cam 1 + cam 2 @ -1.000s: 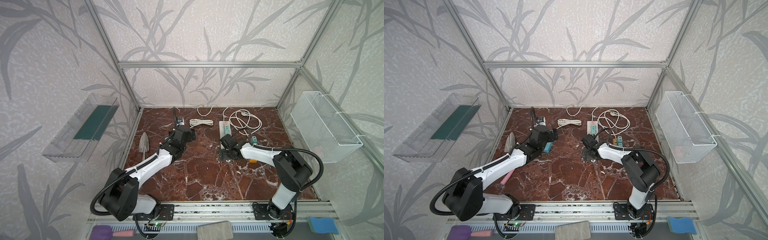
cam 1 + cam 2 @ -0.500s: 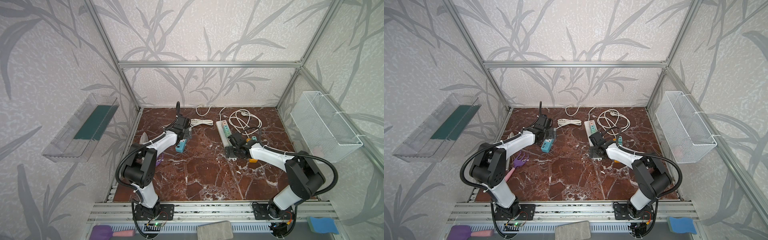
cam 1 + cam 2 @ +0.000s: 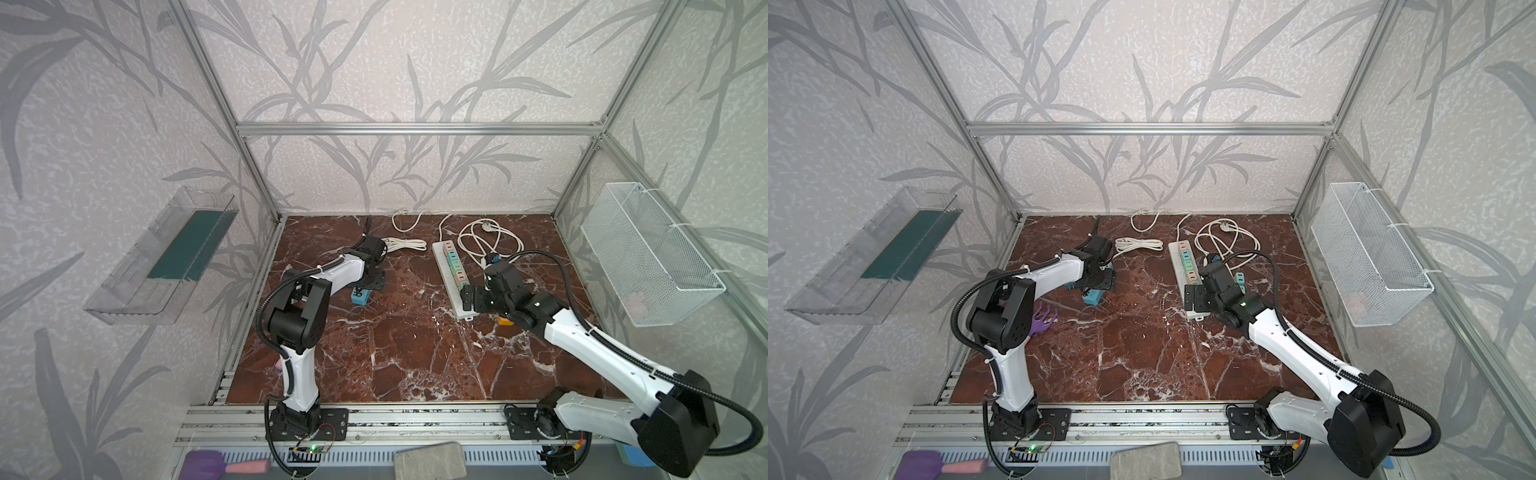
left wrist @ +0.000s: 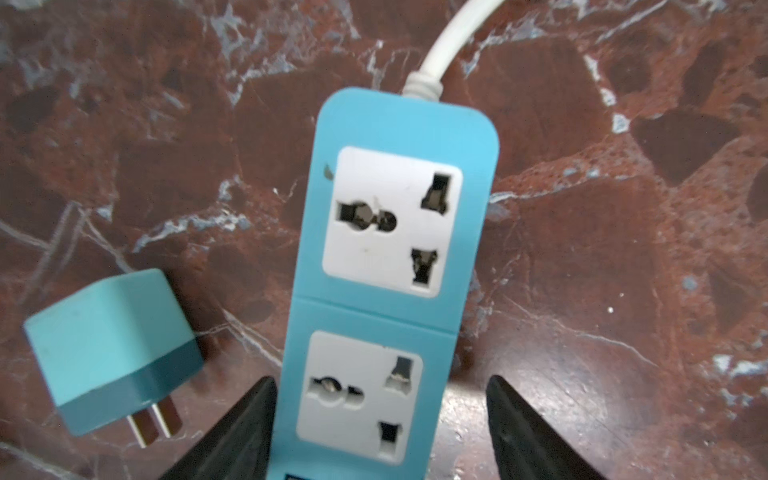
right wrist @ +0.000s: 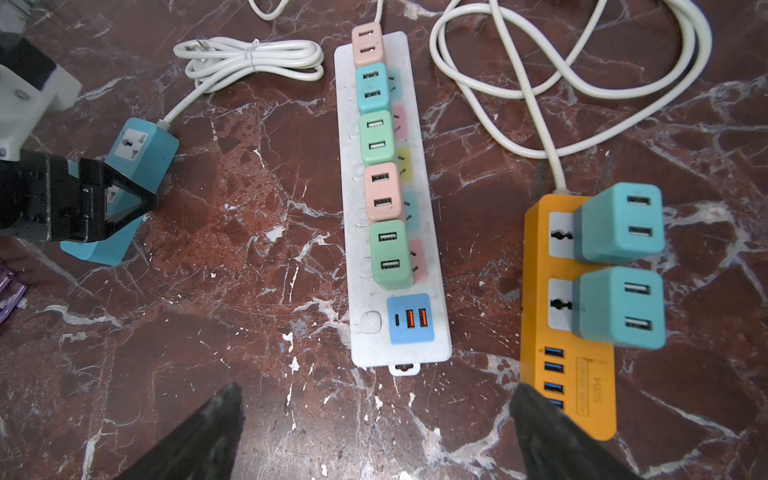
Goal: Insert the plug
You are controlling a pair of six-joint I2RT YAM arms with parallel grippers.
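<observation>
A blue power strip [image 4: 390, 232] with two empty white sockets lies on the marble floor at the back left, also visible in both top views [image 3: 360, 296] [image 3: 1093, 296]. My left gripper [image 4: 381, 379] straddles its near end, open: one finger [image 4: 249, 424] touches the strip's side, the other stands off with a gap. A loose teal plug [image 4: 112, 353] lies beside the strip, prongs showing. My right gripper [image 5: 376, 386] hangs open and empty over bare floor, just short of the end of the white power strip [image 5: 390, 208].
The white strip holds several pastel chargers. An orange strip [image 5: 561, 332] beside it carries two teal chargers. A coiled white cable [image 5: 249, 58] lies at the back. A purple tool [image 3: 1042, 320] lies by the left arm. A wire basket [image 3: 648, 253] hangs on the right wall.
My left gripper's jaws have narrowed round the blue strip, and that arm's elbow has swung forward. The right gripper has risen.
</observation>
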